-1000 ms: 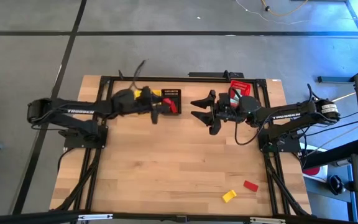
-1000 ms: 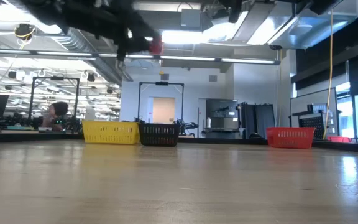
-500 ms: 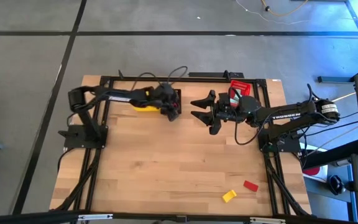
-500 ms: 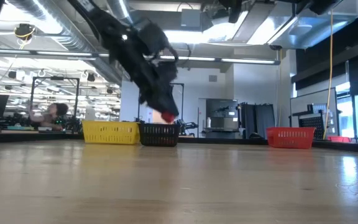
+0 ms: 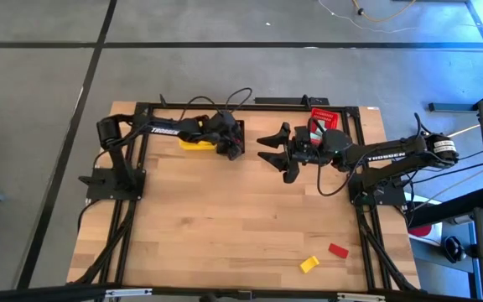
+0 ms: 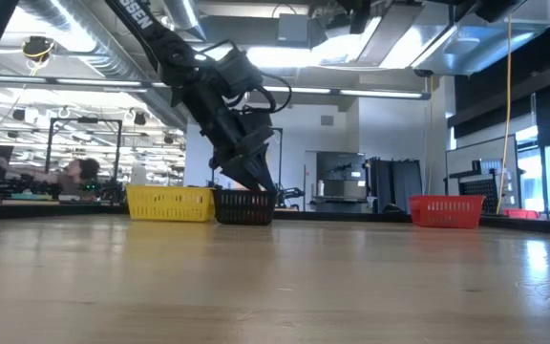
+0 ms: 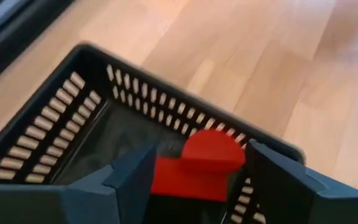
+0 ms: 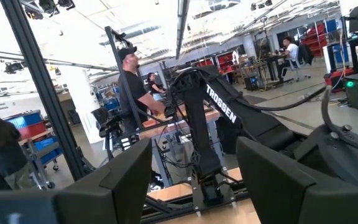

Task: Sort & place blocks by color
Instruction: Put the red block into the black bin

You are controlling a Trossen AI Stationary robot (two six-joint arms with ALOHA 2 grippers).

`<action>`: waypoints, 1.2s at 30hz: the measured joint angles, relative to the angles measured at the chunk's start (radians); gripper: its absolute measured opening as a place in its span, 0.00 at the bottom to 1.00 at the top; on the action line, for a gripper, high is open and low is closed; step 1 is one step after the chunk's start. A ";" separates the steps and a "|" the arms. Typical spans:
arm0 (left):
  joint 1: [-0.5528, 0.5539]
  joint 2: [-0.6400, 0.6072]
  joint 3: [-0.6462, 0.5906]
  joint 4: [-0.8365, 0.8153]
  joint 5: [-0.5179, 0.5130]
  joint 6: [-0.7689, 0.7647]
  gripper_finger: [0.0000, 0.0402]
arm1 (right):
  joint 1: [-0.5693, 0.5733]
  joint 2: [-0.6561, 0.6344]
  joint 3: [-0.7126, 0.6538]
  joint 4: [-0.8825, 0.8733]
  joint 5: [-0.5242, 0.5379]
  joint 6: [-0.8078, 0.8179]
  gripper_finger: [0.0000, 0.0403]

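My left gripper (image 5: 231,148) reaches down at the black basket (image 5: 232,128) by the table's far edge and is opening around a red block (image 7: 196,163). In the low view its fingers (image 6: 254,180) dip to the black basket's rim (image 6: 244,196), which hides the block. My right gripper (image 5: 268,147) hangs open in the air, right of the black basket and left of the red basket (image 5: 323,117); its wrist view shows only the room between the spread fingers (image 8: 194,163). A yellow block (image 5: 309,264) and a red block (image 5: 338,250) lie flat near the table's near right corner. My left gripper has let go of the red block between its two fingers, which stand open on the block's two opposite sides (image 7: 160,177). The fingers come from above, slanting down. The block is down in the basket, its rounded end (image 7: 213,146) sticking out past the fingers over the black basket's floor (image 7: 114,134).
A yellow basket (image 5: 193,139) stands just left of the black one at the far edge; in the low view they are side by side (image 6: 170,203), with the red basket (image 6: 445,210) farther right. The wide wooden tabletop (image 5: 225,226) lies between baskets and loose blocks. People show in the room behind.
My left gripper has swung toward the table's right and come down from high above the table to the black basket's rim, carrying the red block with it and tipping its fingers downward. My right arm has kept still.
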 joint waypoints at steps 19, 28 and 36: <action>-0.009 -0.431 0.000 -0.038 0.032 -0.037 0.67 | -0.001 0.000 0.001 0.000 0.002 -0.111 0.59; -0.190 -0.655 -0.107 0.225 -0.008 -0.103 0.67 | -0.001 0.000 0.001 0.000 0.002 -0.107 0.59; -0.353 -0.781 -0.355 0.567 -0.027 -0.197 0.67 | -0.001 0.000 0.001 0.001 0.003 -0.100 0.59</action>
